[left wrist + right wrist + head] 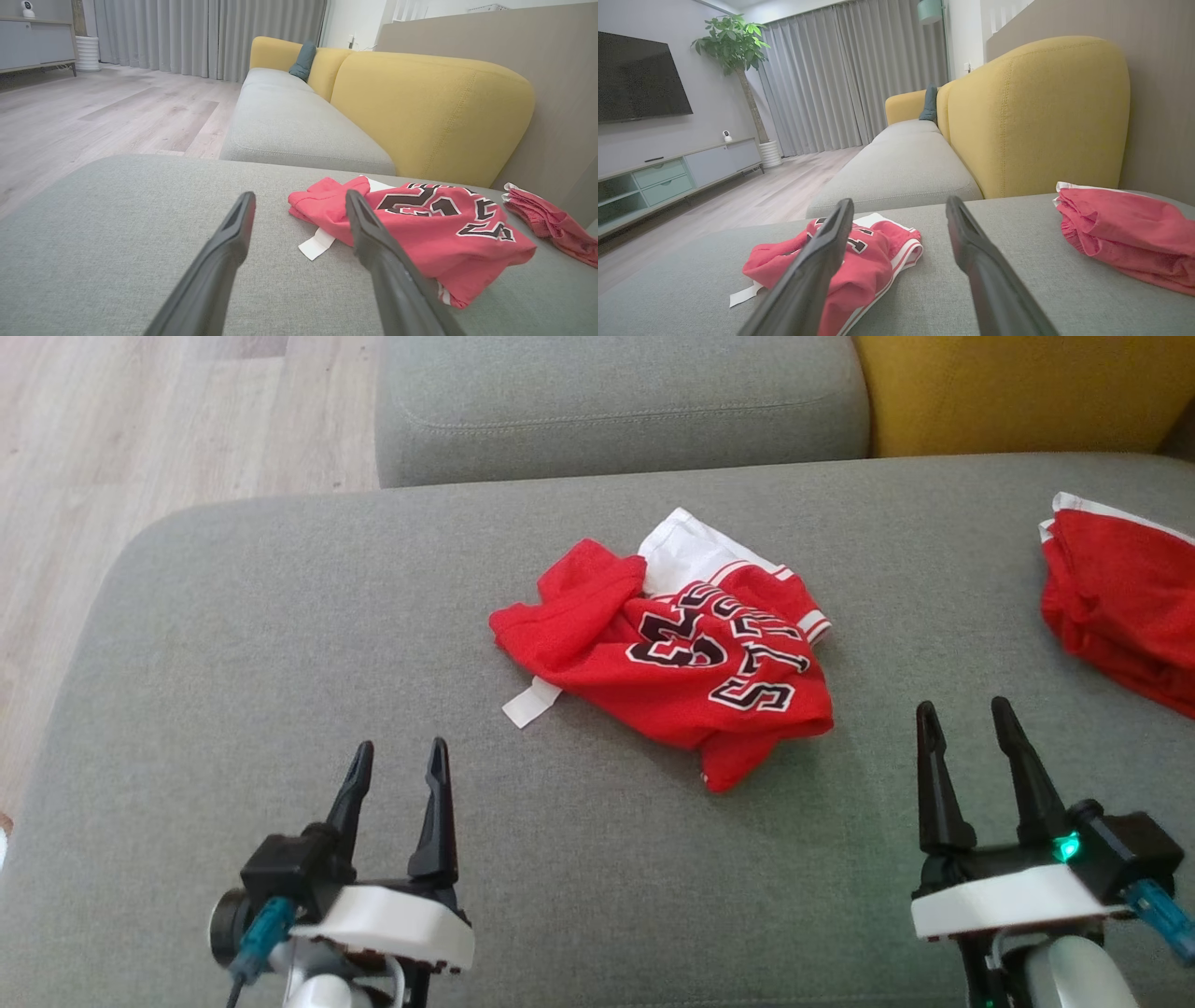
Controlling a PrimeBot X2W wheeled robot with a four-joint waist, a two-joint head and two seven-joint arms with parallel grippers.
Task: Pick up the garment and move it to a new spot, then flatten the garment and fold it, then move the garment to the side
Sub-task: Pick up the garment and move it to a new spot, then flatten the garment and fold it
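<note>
Left gripper [400, 747] and right gripper [963, 705] hover over the near edge of the cushion [280, 644], fingers apart and empty. A crumpled red jersey [672, 663] lies at the cushion's middle, and another red garment [1120, 607] sits at its right edge. Pinching just one loose layer would likely lift the jersey bunched, or snag its white tag [530, 702].

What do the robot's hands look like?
Each pincer has two long, tapering black fingers on a white shell. The left pincer carries a black block with a teal plug; the right pincer shows a green light and a blue connector.
</note>
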